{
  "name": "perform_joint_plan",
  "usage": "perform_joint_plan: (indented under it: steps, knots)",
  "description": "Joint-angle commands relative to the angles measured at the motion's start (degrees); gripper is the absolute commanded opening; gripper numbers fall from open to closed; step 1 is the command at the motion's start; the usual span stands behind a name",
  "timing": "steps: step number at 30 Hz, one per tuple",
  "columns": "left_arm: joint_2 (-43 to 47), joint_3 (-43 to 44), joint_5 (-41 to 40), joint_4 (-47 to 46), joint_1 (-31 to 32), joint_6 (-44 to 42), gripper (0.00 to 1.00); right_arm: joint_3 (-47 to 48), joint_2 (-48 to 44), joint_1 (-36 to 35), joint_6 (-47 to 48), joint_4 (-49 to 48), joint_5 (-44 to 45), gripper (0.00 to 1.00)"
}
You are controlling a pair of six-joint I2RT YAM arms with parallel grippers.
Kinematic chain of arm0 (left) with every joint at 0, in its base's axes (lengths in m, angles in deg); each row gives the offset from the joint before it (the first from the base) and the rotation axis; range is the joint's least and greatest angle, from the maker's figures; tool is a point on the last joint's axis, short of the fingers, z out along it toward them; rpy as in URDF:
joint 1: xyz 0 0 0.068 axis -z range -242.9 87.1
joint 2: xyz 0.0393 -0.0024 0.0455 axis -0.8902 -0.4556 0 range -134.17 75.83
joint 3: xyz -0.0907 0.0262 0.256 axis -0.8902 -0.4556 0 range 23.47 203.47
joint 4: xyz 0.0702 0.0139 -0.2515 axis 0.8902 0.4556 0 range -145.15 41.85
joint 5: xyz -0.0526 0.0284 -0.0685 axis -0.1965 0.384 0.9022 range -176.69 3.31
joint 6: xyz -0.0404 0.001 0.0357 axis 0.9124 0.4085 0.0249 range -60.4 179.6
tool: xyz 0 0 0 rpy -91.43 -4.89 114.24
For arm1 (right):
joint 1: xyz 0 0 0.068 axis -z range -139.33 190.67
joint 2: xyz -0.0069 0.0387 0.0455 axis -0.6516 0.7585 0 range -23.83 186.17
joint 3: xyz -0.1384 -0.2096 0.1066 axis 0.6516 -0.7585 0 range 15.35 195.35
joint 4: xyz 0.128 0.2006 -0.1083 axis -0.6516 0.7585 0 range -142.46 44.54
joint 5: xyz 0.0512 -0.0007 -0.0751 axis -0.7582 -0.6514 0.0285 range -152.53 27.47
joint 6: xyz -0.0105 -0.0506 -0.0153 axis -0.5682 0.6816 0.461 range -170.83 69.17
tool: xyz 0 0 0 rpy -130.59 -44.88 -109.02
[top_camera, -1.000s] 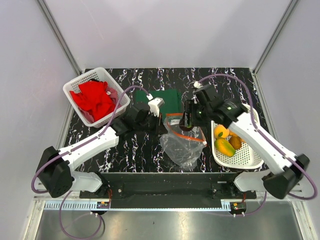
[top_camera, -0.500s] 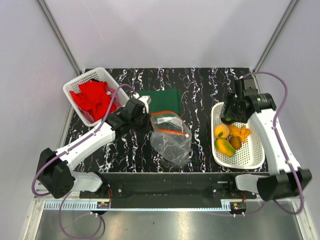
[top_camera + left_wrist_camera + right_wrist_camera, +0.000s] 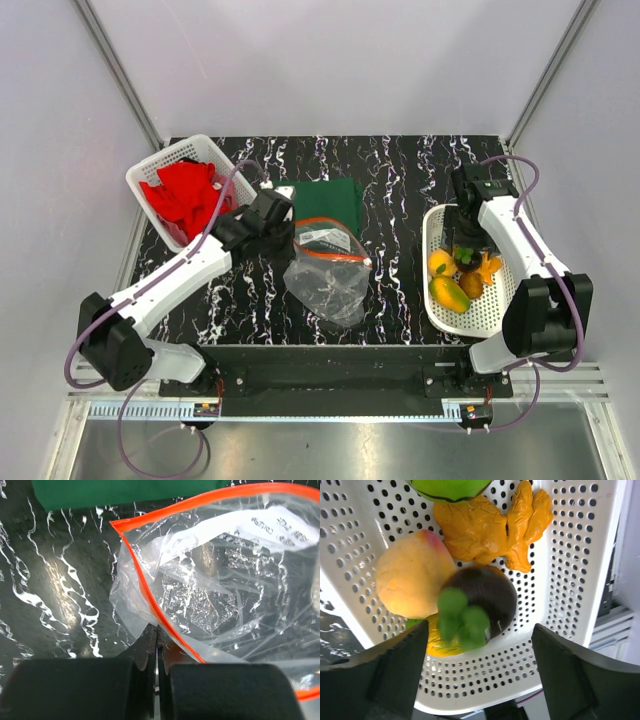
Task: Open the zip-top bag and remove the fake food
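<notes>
Plainly crinkled, clear zip-top bag, orange-edged.

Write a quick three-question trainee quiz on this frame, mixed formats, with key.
1. True or false: the clear crinkly zip-top bag with the orange-red zip strip holds fake food.
2. Fill in: the left gripper is ___ on the bag's edge; the right gripper is ___.
3. Pick one: the dark purple round fake fruit with the green top lies (A) in the white perforated plastic basket, (B) inside the bag, (C) in the left gripper.

Key: 1 false, the bag looks empty; 2 shut, open; 3 A.
</notes>
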Motion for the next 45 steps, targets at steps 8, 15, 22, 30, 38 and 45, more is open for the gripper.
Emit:
perform_joint_plan:
  steps: [8,15,22,30,38,45]
  knots:
    - [-13.93,19.03,-3.03,-0.93,9.23,-14.45,0.0,8.22,-0.82,0.02,-0.5,3.38,1.12,1.0]
    - [-24.22,27.12,1.18,-1.28,12.49,-13.14,0.0,15.71,-8.64,0.02,-9.63,3.21,-17.61,1.0]
    - [-23.27,28.64,-3.03,-2.59,13.11,-10.23,0.53,18.26,-12.25,-0.06,-9.29,4.17,-26.05,1.0]
    - [-11.86,21.69,-1.98,-5.32,13.02,-7.08,0.73,17.91,-15.85,-0.15,-8.59,5.31,-32.11,1.0]
    - [7.04,8.43,6.0,-14.09,12.67,-3.3,0.75,15.1,-20.6,-0.15,-12.79,5.14,-40.56,1.0]
    - [23.75,-13.28,9.54,-42.73,12.58,14.45,0.79,5.18,-28.77,-0.15,-16.41,-1.26,-47.3,1.0]
